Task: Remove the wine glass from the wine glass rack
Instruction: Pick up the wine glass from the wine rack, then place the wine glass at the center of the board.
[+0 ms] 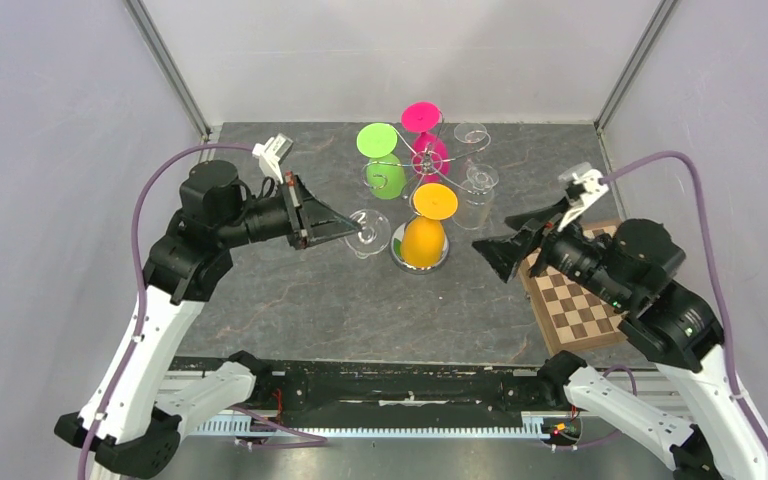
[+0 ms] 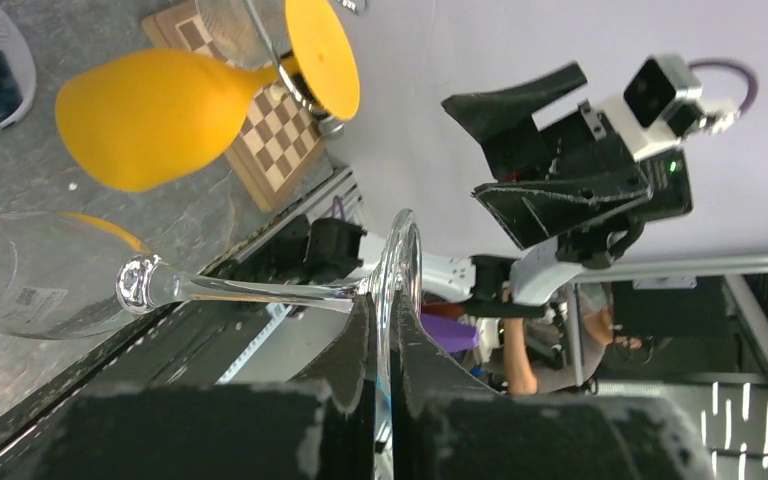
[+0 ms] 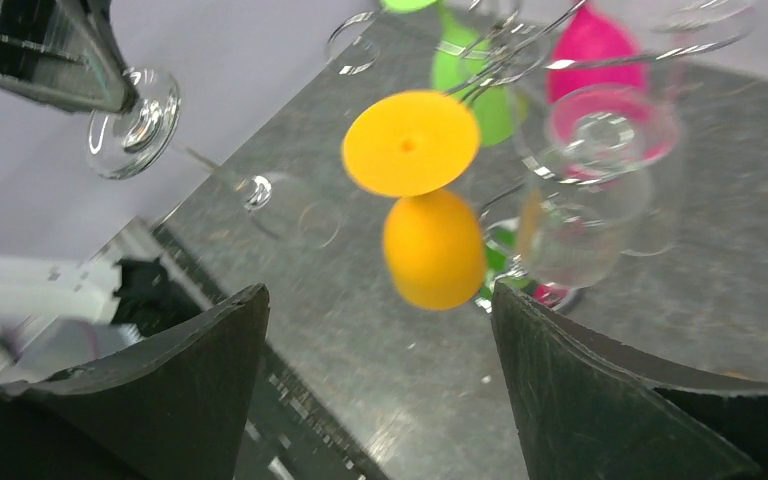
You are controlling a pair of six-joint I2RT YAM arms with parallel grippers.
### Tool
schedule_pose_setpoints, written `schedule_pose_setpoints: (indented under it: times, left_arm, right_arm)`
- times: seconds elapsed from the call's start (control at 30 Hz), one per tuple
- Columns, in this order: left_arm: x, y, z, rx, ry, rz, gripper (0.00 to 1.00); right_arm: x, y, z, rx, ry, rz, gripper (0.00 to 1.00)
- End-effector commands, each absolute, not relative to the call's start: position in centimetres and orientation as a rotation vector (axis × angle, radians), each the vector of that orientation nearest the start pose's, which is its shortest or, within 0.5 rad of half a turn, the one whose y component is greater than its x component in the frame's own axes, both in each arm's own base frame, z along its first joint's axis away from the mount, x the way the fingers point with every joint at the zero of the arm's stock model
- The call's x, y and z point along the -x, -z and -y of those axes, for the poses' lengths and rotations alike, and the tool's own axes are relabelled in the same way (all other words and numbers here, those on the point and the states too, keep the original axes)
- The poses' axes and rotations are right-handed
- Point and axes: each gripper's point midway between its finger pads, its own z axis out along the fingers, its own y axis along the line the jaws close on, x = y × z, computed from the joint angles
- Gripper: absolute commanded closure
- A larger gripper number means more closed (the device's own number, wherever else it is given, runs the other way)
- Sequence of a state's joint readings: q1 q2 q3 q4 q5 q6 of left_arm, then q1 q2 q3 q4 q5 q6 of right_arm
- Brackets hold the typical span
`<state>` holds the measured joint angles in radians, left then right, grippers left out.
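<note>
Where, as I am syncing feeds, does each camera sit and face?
Top external: above and behind the bases, looking down on the table; both arms show, wine glass rack central.
Left wrist: on the left arm, looking along the left gripper, shut on the clear wine glass, toward the right gripper.
Right wrist: on the right arm, looking between its open fingers at the orange glass.
Shared: both wrist views show the orange glass.

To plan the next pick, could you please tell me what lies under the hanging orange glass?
Under the orange glass, only a rim of the wine glass rack's round mirrored base shows, tinted green. The bowl covers the base's middle, so nothing there can be seen.
</note>
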<state>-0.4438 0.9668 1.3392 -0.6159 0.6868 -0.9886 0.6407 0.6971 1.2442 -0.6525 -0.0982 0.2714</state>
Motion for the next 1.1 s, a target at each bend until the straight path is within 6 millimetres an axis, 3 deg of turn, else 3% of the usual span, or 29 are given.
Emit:
schedule_pose_setpoints:
  times: [0.0,0.2,0.43,0.67,1.07]
  left_arm:
    - [-13.7,-40.5,22.4,-0.233,1.519,-2.064,0.98]
    - [-12.1,-38.0,21.4,-0.348,1.351,-2.112,0.98]
    - [-11.3,-35.4,22.4,-0.490,1.221,-2.125,0.98]
    - [-9.7,-33.1,25.0,-0.661,1.094,-2.140,0.98]
    - [-5.6,-30.8,30.5,-1.011,0.771,-2.017,0.98]
  right_arm:
    - [-15.3,-36.6,-20.1,0.517,-0.987,-1.797,0.16]
    - [-14.5,-34.5,-21.5,0.507,-1.111,-1.833,0.17]
    - [-14.7,-31.5,-22.1,0.474,-1.142,-1.906,0.18]
    - [-14.3,-27.9,-22.2,0.384,-1.197,-1.965,0.19]
    - [-12.8,-24.7,-22.5,0.289,-1.313,-2.020,0.20]
